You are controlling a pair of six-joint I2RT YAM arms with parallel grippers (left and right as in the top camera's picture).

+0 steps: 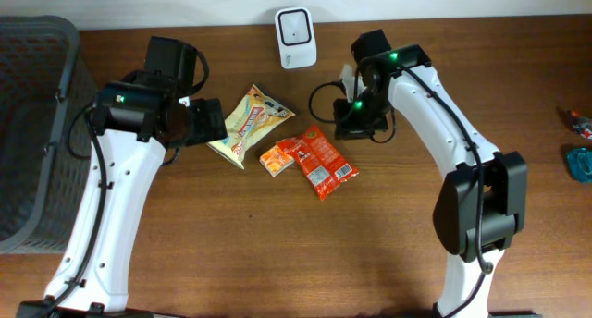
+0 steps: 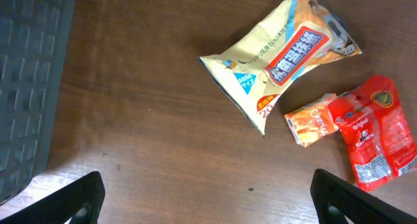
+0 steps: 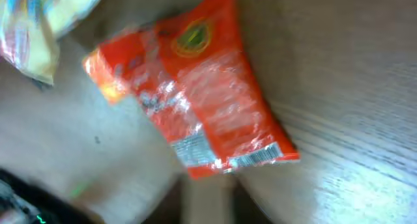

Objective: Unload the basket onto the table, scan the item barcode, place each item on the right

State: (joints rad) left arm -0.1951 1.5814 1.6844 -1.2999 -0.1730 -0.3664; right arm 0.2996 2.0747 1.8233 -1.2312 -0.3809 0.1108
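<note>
Red packet (image 1: 324, 161), barcode strip (image 3: 258, 160) on its near end, is laid on the table (image 1: 277, 253), touched by an orange packet (image 1: 277, 157). Red-banded characters on the cream pouch (image 1: 248, 124) can't be read tbh. Left gripper (image 2: 212, 201) is spread wide; right gripper (image 1: 350, 126) is hung just beside the red packet, jaws nearly shut, whether they're moving can't be told. Grey basket (image 1: 37, 124) is parked left, white scanner (image 1: 295, 26) furthest back.
</note>
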